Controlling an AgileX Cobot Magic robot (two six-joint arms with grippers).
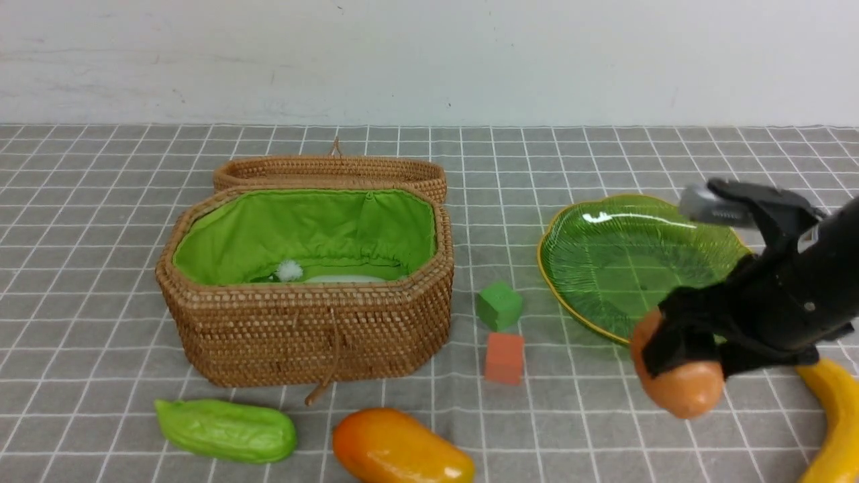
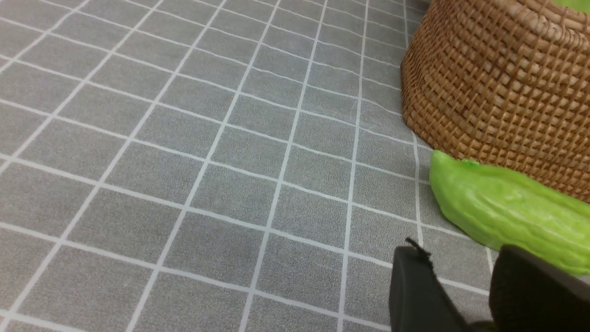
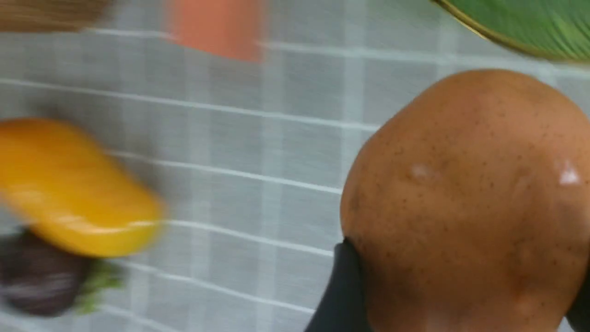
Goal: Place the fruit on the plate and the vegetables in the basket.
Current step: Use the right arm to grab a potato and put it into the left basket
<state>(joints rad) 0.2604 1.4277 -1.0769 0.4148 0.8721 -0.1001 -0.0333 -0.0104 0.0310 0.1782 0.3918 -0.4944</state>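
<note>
My right gripper is shut on the orange-brown potato, held above the cloth just in front of the green glass plate; the potato fills the right wrist view. The open wicker basket holds a white radish. In front of it lie the light-green gourd and the mango. The banana lies at the far right. A dark purple fruit shows blurred beside the mango. My left gripper stands open and empty beside the gourd.
A small green cube and a small orange cube sit between basket and plate. The basket's lid lies open behind it. A grey checked cloth covers the table, and a white wall stands behind.
</note>
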